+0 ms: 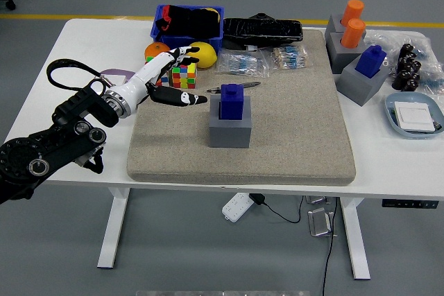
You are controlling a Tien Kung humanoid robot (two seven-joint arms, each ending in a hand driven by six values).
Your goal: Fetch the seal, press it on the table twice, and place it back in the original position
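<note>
Head view: the robot's left hand (168, 80) reaches in from the left edge over the grey felt mat (298, 136), fingers spread and holding nothing, thumb pointing toward the centre. The blue seal (232, 100) stands upright in its grey block holder (229, 128) near the middle of the mat, at roughly four o'clock from the hand and a short reach away, not touching it. Its long axis runs vertical, so a grasp looks likely to close around the blue handle from the side or above. A metal pen (232, 88) lies just behind the seal, between it and the fingertips' line of travel. The Rubik's cube (183, 74) sits just beyond the hand's fingers at the mat's far left corner. No right arm appears, so the left hand is the only one placed to fetch. Another blue seal (370, 62) and two orange seals (352, 22) stand well apart at two o'clock.
</note>
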